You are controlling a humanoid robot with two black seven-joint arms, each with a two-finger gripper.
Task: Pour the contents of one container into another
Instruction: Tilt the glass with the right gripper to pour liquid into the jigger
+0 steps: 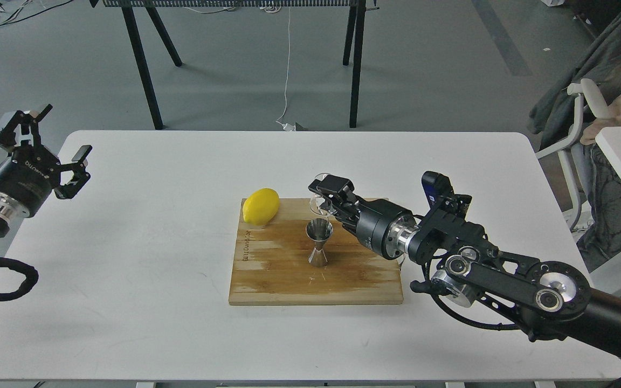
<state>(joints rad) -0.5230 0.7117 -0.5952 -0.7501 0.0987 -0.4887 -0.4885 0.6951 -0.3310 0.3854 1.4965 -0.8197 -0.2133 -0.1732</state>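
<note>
A shiny steel hourglass-shaped jigger stands upright near the middle of a wooden cutting board. Just above and behind its rim hangs the small clear glass cup, tipped on its side with its mouth turned down toward the jigger. My right gripper is shut on the cup, its arm reaching in from the lower right. My left gripper stands open over the table's left edge, far from the board, holding nothing.
A yellow lemon lies on the board's back left corner. The board sits on a white table. Black trestle legs stand on the floor behind, and a chair with clothes stands at the right.
</note>
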